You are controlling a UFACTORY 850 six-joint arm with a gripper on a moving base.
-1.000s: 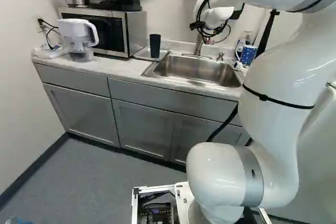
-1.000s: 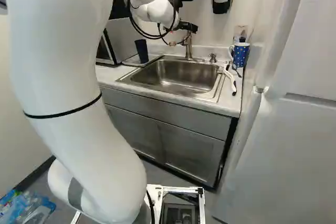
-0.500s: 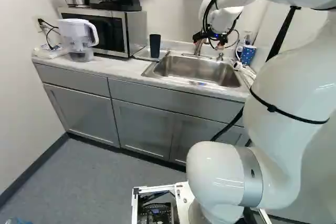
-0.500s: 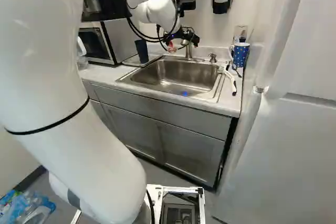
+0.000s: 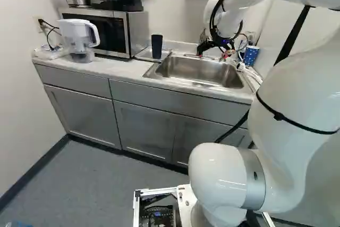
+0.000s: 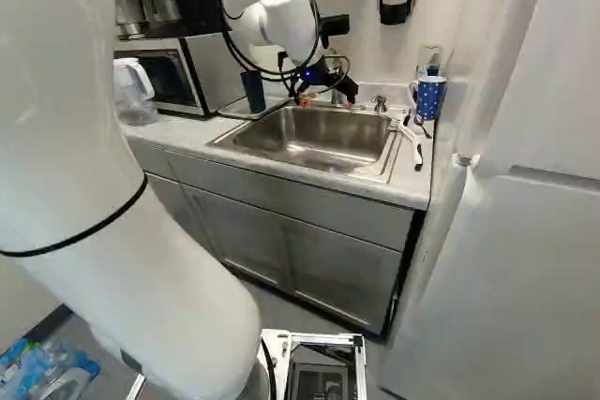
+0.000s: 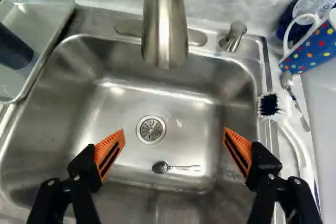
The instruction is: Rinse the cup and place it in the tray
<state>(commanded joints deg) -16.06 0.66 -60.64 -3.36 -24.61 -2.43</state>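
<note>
Over the sink (image 6: 216, 142), near the faucet, my gripper (image 6: 326, 89) hangs pointing down. In the wrist view the gripper (image 7: 174, 136) is open, its orange pads wide apart with only the sink basin below. A blue mug with coloured dots (image 7: 315, 45) stands beyond the sink's corner, beside one finger's side, its white handle towards the sink. Left of the sink lies the metal tray (image 7: 46, 17), holding a dark cup (image 7: 14, 51). The faucet (image 7: 165, 30) reaches over the basin ahead of the gripper.
A small spoon (image 7: 161, 167) lies in the basin near the drain. Beside the sink are a white brush (image 7: 294, 140) and another spoon (image 7: 287, 81). A soap bottle (image 7: 315, 1) stands behind the mug. A microwave (image 5: 139, 33) and a pitcher (image 5: 77, 38) stand beyond the tray.
My gripper has come down towards the sink and turned to point downward. The arm's upper links have shifted outward, to the right in the left base view. The base has not moved.
</note>
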